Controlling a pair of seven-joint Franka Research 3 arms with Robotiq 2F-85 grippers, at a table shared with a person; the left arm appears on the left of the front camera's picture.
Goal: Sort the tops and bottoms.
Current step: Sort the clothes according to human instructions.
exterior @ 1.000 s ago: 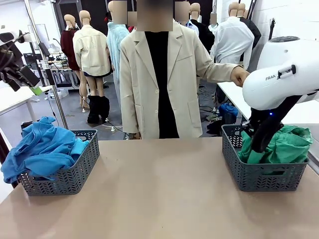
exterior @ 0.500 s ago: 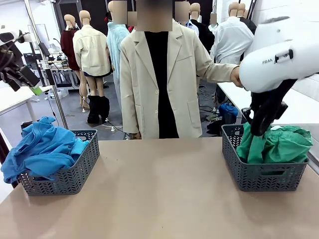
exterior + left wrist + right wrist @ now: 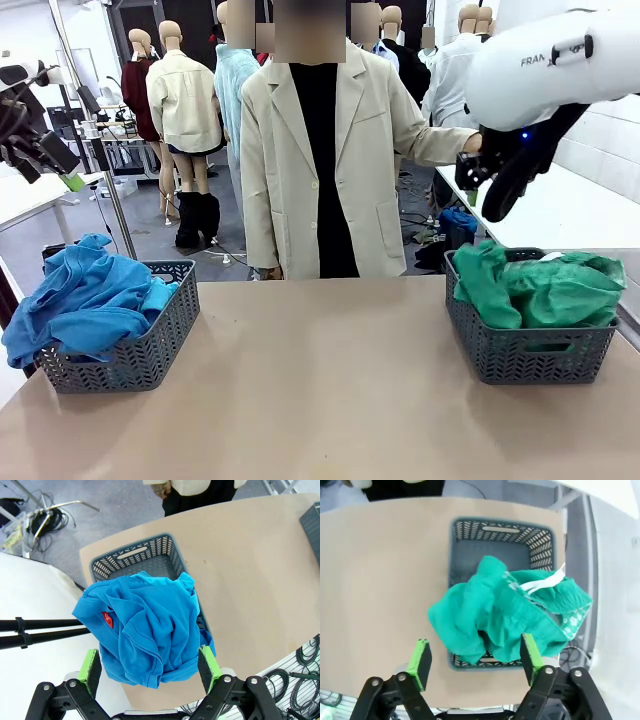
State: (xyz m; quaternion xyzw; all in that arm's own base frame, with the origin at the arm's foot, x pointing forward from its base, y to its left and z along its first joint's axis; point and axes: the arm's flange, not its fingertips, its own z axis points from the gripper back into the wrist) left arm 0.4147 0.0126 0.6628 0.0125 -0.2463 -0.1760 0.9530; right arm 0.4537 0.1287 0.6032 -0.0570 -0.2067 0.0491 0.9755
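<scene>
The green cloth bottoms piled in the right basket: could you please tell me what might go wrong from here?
The soft green cloth bottoms spill over the rim of the grey plastic basket; they might slide onto the beige table. The blue cloth tops overhang their own grey basket at the table edge and could drop off.

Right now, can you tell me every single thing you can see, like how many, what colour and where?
Baskets: two, dark grey, one at the table's left end, one at its right end.
Tops: a heap, count unclear, blue, piled in the left basket and spilling over its rim.
Bottoms: a heap, count unclear, bright green with a white drawstring, in the right basket.
Table: one, tan, under both baskets.
Person: one, cream jacket over black, at the far side.
Left pincer: open, high above the blue heap.
Right pincer: open, above the green heap.
</scene>
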